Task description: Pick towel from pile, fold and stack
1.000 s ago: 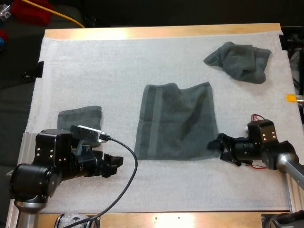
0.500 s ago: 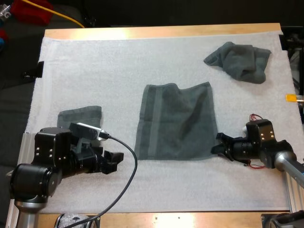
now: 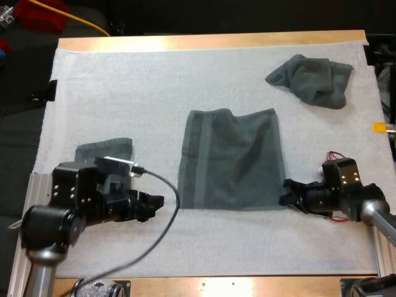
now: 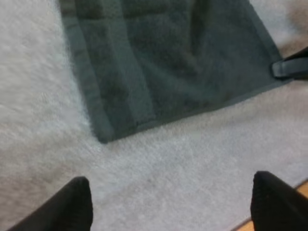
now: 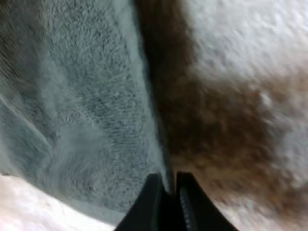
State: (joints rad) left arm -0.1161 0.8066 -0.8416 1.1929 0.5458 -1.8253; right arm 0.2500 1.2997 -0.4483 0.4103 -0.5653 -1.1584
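A dark grey-green towel [image 3: 230,158] lies spread flat in the middle of the mat. My right gripper [image 3: 286,192] sits at its near right corner. In the right wrist view the gripper [image 5: 168,182] is shut on the thin edge of the towel [image 5: 86,110]. My left gripper [image 3: 158,205] hangs high above the mat a little short of the towel's near left corner, open. The left wrist view has its fingertips [image 4: 77,192] wide apart over bare mat, with the towel [image 4: 163,62] ahead and the right gripper's finger [image 4: 291,67] at the far corner.
A crumpled towel [image 3: 312,79] lies at the far right of the mat. A small folded towel [image 3: 105,150] lies at the left, just beyond my left arm. The white mat [image 3: 154,80] covers the wooden table.
My right gripper has shut on the spread towel's near right corner. My left arm has shifted a little toward the towel's near left corner, its jaws still apart.
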